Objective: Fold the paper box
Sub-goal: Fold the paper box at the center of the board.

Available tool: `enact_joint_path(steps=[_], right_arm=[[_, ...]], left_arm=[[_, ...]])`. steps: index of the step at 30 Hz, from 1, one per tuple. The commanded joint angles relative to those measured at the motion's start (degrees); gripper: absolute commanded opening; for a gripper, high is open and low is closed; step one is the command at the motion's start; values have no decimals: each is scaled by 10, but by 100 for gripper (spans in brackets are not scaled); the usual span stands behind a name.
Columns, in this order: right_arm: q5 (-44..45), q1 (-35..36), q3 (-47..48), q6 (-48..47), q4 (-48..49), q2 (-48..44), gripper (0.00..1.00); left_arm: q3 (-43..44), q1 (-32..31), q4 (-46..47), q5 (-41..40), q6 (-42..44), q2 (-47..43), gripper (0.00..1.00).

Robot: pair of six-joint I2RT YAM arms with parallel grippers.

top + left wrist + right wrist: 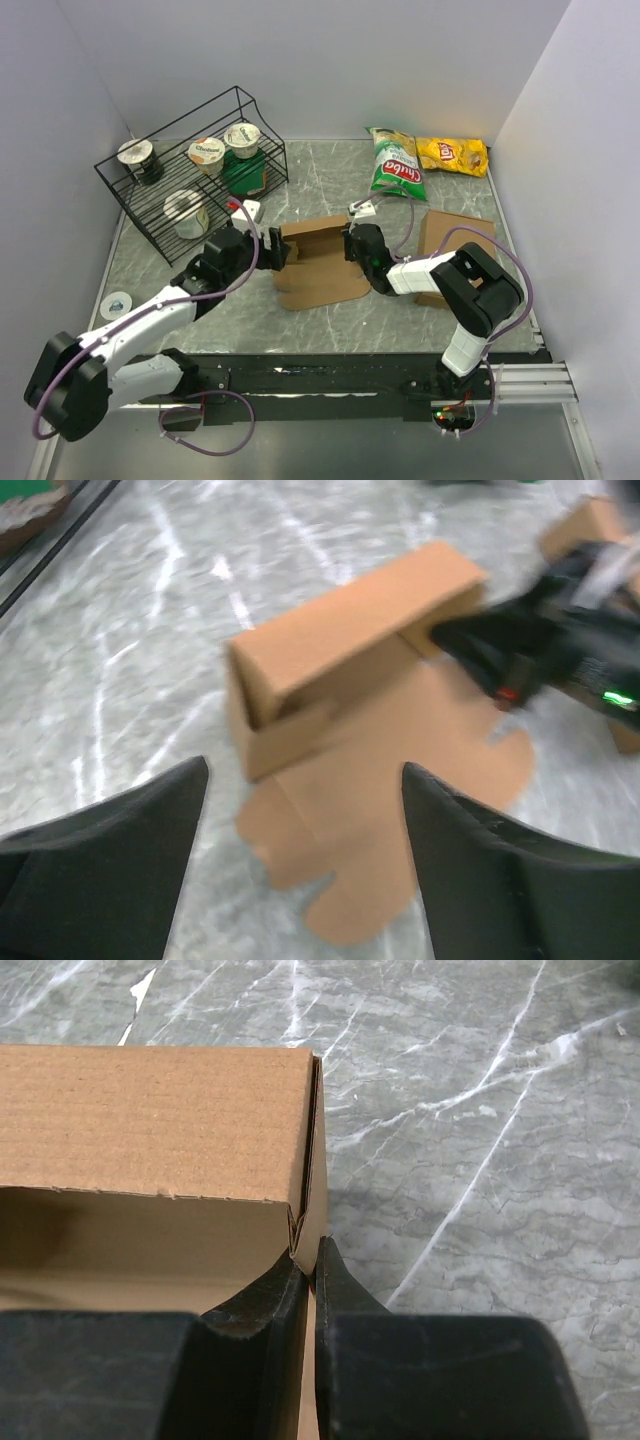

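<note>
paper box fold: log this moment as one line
stage: paper box partly folded, back wall up, front flaps flat | left claw: open, facing box | right claw: shut on box end wall

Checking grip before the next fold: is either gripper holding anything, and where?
The right gripper pinches the paper box by its upright end wall, at the corner; the left gripper is open, holding nothing.

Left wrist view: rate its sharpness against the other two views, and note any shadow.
Left wrist: motion-blurred; the paper box and the right gripper have smeared edges. Right wrist: crisp, with the cardboard grain legible and the box interior shaded. Top external: sharp and evenly lit, with only soft shadows.
</note>
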Motion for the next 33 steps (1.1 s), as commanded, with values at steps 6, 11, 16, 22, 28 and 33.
enact_joint_path(steps=[6,11,16,22,28,33], right_arm=[[-40,-3,-2,4,-2,-18,0],[-36,-2,7,5,-20,-15,0],[-29,-9,13,8,-44,-16,0],[-46,-22,20,17,-83,-26,0],[-89,-46,39,27,-125,-29,0],[-112,-62,36,26,-132,-33,0]], left_arm=[[-77,45,216,82,12,75,70],[-92,52,249,58,2,110,74],[-127,79,311,101,-17,105,66],[-131,89,295,110,-10,74,74],[-144,140,297,186,-13,69,74],[-138,162,336,231,-18,101,65]])
